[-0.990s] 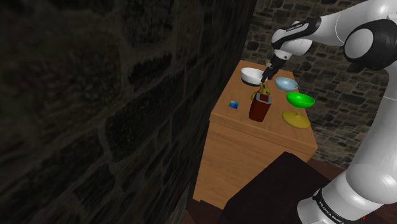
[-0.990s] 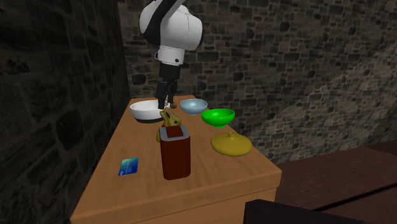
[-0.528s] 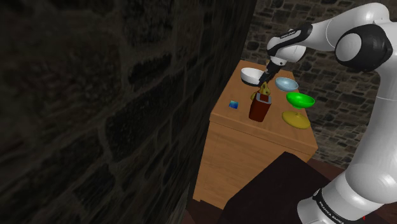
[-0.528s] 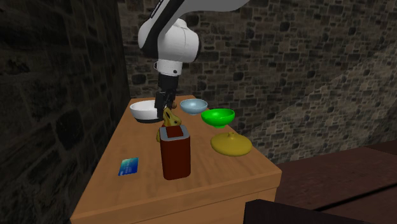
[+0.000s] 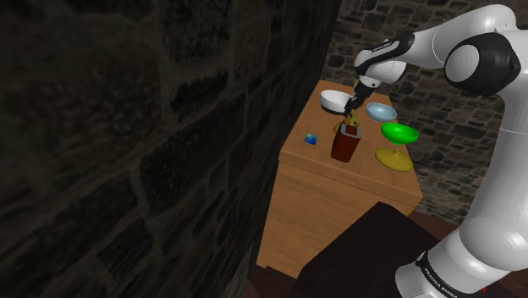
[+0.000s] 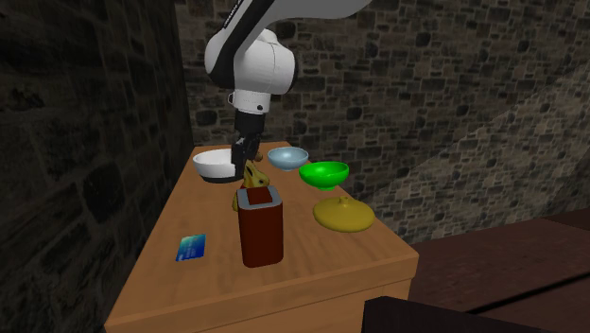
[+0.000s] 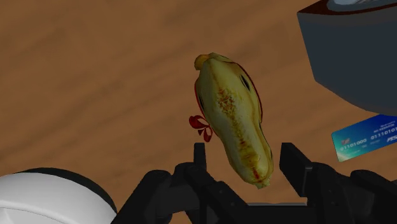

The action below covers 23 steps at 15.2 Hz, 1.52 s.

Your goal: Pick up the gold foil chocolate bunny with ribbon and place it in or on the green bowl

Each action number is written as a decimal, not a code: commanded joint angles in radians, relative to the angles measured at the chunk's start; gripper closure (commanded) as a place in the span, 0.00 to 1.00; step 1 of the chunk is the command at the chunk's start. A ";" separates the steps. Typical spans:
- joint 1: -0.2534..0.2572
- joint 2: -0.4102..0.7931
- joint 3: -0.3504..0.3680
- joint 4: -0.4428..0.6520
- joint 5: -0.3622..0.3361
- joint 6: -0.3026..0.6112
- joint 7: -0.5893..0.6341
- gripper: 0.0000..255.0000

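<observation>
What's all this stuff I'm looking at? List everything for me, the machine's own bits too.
Table: one, wooden, beside a dark stone wall.
Bunny: one, gold with a red ribbon, on the table between the open fingers, which do not touch it.
White bowl: one, white, at the table's far end near the wall.
Pale bowl: one, light blue, next to the white bowl.
Green bowl: one, bright green, to the second exterior view's right of the bunny.
Domed piece: one, yellow, in front of the green bowl.
Tall box: one, dark red, mid-table, in front of the bunny.
Card: one, blue, flat near the wall-side edge.
Arm: one, white with dark joints.
Gripper: one, black, over the bunny.
Stand: one, dark box.
</observation>
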<state>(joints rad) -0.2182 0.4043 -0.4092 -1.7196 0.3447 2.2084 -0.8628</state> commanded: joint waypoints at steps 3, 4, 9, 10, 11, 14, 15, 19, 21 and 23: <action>0.000 0.000 0.000 0.000 0.000 0.000 0.000 1.00; 0.000 0.000 0.000 0.000 0.000 0.000 0.000 1.00; 0.000 0.000 0.000 0.000 0.000 0.000 0.000 1.00; 0.001 -0.005 -0.002 0.006 -0.004 -0.010 0.004 1.00; 0.002 -0.011 -0.004 0.012 -0.008 -0.021 0.007 1.00; 0.004 -0.025 -0.009 0.032 -0.020 -0.054 0.018 1.00; 0.004 -0.030 -0.010 0.039 -0.023 -0.065 0.021 1.00; 0.006 -0.046 -0.016 0.071 -0.037 -0.110 0.034 1.00; 0.006 -0.053 -0.018 0.088 -0.043 -0.134 0.040 1.00; 0.006 -0.059 -0.020 0.106 -0.048 -0.157 0.046 1.00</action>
<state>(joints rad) -0.2111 0.3498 -0.4278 -1.6200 0.2995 2.0624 -0.8176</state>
